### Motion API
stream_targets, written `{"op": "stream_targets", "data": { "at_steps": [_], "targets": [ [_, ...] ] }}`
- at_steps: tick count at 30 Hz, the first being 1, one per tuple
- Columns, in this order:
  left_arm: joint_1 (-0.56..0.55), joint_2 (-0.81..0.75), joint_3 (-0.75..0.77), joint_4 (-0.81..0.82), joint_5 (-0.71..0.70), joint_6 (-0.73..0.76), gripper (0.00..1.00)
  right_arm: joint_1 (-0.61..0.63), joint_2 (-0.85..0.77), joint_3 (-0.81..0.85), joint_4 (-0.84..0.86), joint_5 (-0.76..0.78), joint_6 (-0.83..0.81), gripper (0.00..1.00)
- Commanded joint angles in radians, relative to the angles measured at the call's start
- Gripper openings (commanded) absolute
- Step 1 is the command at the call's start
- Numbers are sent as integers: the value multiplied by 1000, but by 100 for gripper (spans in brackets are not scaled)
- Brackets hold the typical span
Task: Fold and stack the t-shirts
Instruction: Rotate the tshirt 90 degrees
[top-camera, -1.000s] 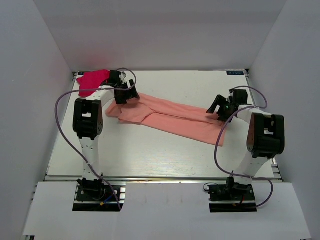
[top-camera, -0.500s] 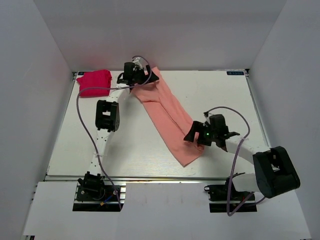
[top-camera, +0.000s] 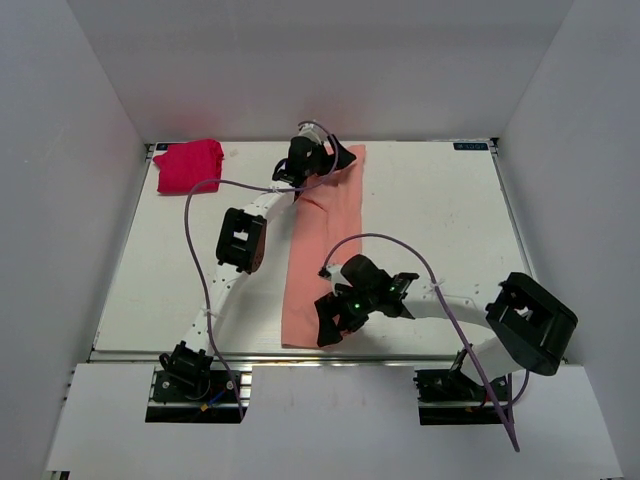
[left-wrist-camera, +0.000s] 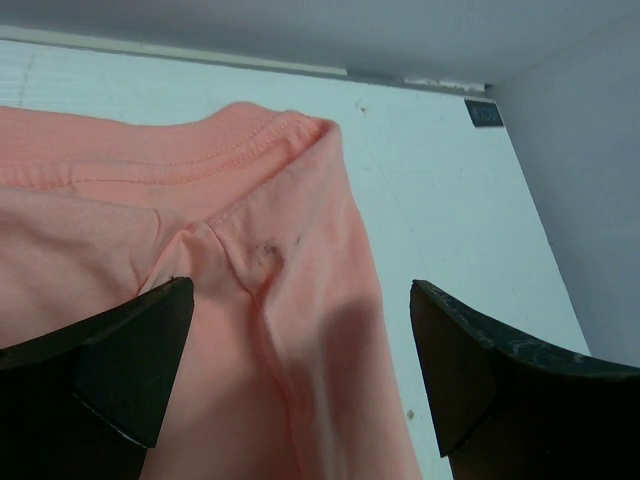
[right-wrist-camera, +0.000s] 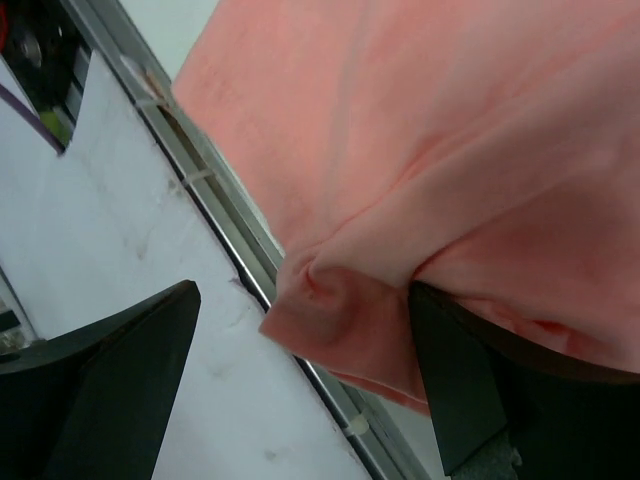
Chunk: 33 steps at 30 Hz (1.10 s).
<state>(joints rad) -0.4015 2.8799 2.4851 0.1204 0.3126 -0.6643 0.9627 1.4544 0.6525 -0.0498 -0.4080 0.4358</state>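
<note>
We find the salmon t-shirt (top-camera: 322, 262) lying lengthwise — left gripper (top-camera: 328, 160) spread wide over its far end, right gripper (top-camera: 330, 320) likewise at the near hem, possibly touching cloth.

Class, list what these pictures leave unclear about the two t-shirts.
- Top view: far end of the salmon-pink cotton t-shirt, hidden under the left end effector.
- Top view: its near hem, partly covered by the right end effector.
- Top view: magenta-red folded bundle, too small to read its folds.
- Left wrist view: shirt cut off by left and bottom edges.
</note>
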Motion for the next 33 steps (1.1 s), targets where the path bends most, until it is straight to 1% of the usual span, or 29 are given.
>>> {"op": "stream_targets", "data": {
  "at_steps": [1,3,4,6,7,8,9,10,13,16,17,19,20,21,23,25,26,28,29,30,31,32,33],
  "targets": [
    [12,42,-17,-21,-130,-63,100,54,-6,79,-87,-13,-88,90],
    [12,42,-17,-8,-159,-63,100,64,-17,85,-122,18,-92,90],
    [12,32,-17,-8,-211,-63,100,65,-25,93,-163,65,-95,90],
    [12,18,-17,-19,-257,-54,100,67,-54,125,-234,101,-95,90],
    [12,3,-17,-19,-311,-41,100,67,-93,139,-252,157,-83,90],
    [12,-10,-8,-19,-335,-41,100,67,-94,139,-252,178,-78,90],
    [12,-19,-8,-19,-355,-32,100,67,-135,144,-295,202,-78,90],
    [12,-19,-8,-19,-366,-20,100,67,-144,159,-312,236,-81,90],
    [12,-60,-8,-19,-385,17,100,68,-190,183,-398,273,-82,90],
    [12,-106,-8,-5,-373,45,100,74,-241,162,-409,264,-66,90],
    [12,-119,-8,-5,-372,45,100,76,-265,153,-398,238,-62,90],
    [12,-151,-40,-5,-347,69,100,79,-302,118,-386,238,-37,90],
    [12,-184,-51,5,-334,78,100,77,-310,111,-390,300,-23,90],
    [12,-201,-51,5,-313,94,100,76,-319,113,-397,329,-13,90],
    [12,-264,-51,-22,-290,140,100,73,-339,114,-410,449,1,90],
    [12,-339,-51,-51,-257,189,100,68,-339,108,-409,509,47,90],
    [12,-340,-51,-65,-257,209,100,70,-336,108,-409,515,47,90],
    [12,-427,-51,-109,-227,235,100,71,-318,107,-409,554,102,90],
    [12,-461,-75,-157,-212,276,100,68,-309,99,-412,567,118,90],
    [12,-496,-90,-189,-179,299,100,64,-299,96,-418,612,132,90],
    [12,-574,-135,-236,-179,314,100,59,-293,92,-423,632,182,90],
    [12,-623,-179,-330,-179,324,100,57,-286,87,-436,649,198,90],
    [12,-677,-237,-367,-179,324,100,56,-281,81,-440,688,227,90]
  ]
}}
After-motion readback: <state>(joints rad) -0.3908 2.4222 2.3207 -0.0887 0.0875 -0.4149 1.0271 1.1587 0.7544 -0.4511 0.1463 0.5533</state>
